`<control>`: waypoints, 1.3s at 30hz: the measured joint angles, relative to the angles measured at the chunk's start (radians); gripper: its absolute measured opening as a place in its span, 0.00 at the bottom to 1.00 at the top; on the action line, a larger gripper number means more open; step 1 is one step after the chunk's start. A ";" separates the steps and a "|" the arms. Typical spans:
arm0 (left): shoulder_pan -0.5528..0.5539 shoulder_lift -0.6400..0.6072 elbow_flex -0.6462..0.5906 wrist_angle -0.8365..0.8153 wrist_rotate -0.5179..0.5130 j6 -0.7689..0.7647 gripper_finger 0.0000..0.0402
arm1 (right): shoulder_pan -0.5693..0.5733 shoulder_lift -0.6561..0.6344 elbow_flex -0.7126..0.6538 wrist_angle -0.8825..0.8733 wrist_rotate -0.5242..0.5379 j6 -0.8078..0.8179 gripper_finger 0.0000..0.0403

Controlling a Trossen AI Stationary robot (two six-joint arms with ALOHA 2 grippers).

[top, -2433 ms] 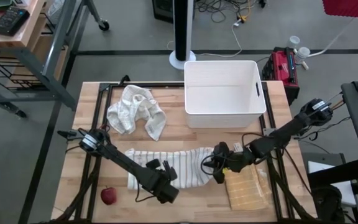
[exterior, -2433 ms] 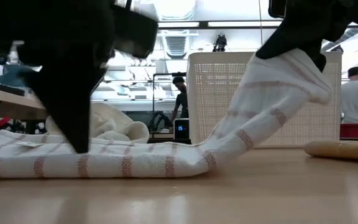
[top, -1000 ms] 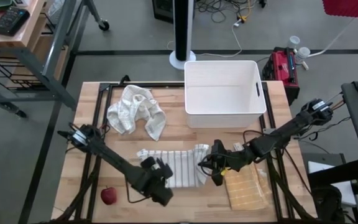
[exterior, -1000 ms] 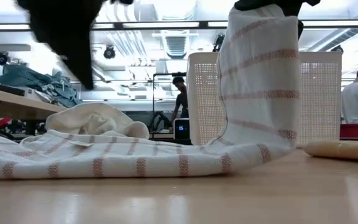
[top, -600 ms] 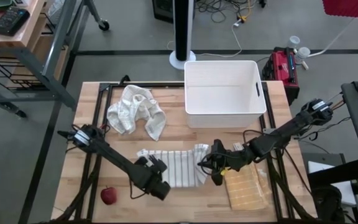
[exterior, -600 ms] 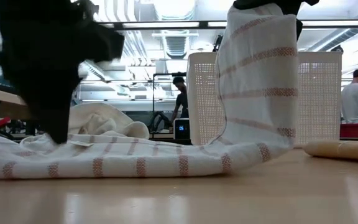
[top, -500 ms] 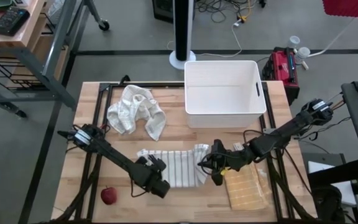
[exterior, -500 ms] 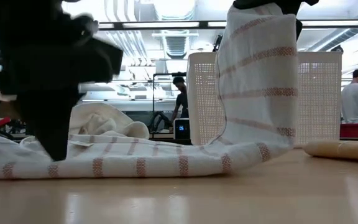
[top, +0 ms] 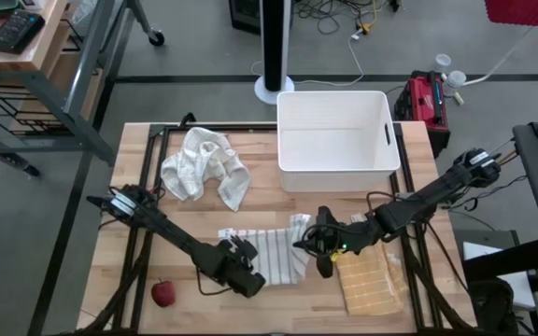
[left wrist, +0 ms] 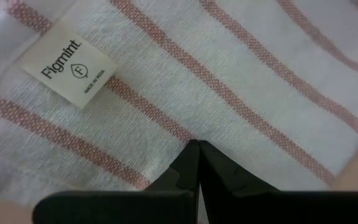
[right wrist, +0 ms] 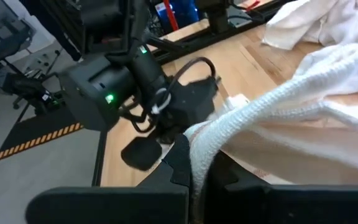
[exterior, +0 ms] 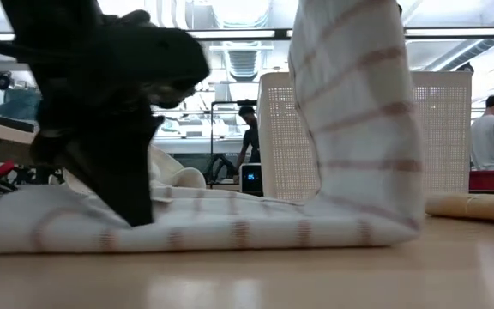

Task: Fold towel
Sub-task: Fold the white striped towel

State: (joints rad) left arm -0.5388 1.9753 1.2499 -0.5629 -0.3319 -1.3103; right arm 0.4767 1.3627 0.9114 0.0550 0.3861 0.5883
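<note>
Striped towel (top: 274, 252): we see right gripper (top: 318, 245) pinching its raised edge between closed fingers; left gripper (top: 241, 269), fingers closed, angled down, tips pressing the cloth.

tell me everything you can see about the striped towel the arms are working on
The striped towel is white woven cloth with thin reddish stripes and a small sewn label reading Figmint. It lies near the table's front edge, between the apple and the folded tan cloth. Its right end is lifted and hangs upright, pinched by the shut right gripper. The left gripper, shut, presses on its flat left part, which rests on the wood.
</note>
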 joint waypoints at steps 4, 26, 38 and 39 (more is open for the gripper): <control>0.018 0.002 0.009 0.059 -0.024 0.031 0.00 | -0.006 0.021 0.015 -0.008 -0.001 -0.005 0.00; -0.051 -0.159 0.031 -0.136 -0.258 -0.027 0.00 | -0.033 0.268 0.204 -0.087 -0.022 -0.093 0.00; -0.252 -0.340 -0.022 -0.358 -0.601 -0.345 0.00 | -0.064 0.362 0.290 -0.063 -0.090 -0.130 0.00; -0.257 -0.346 -0.027 -0.358 -0.630 -0.353 0.00 | -0.072 0.369 0.290 -0.049 -0.101 -0.128 0.00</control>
State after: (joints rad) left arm -0.7961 1.6294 1.2232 -0.9212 -0.9617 -1.6629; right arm 0.4047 1.7319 1.2015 0.0061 0.2853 0.4603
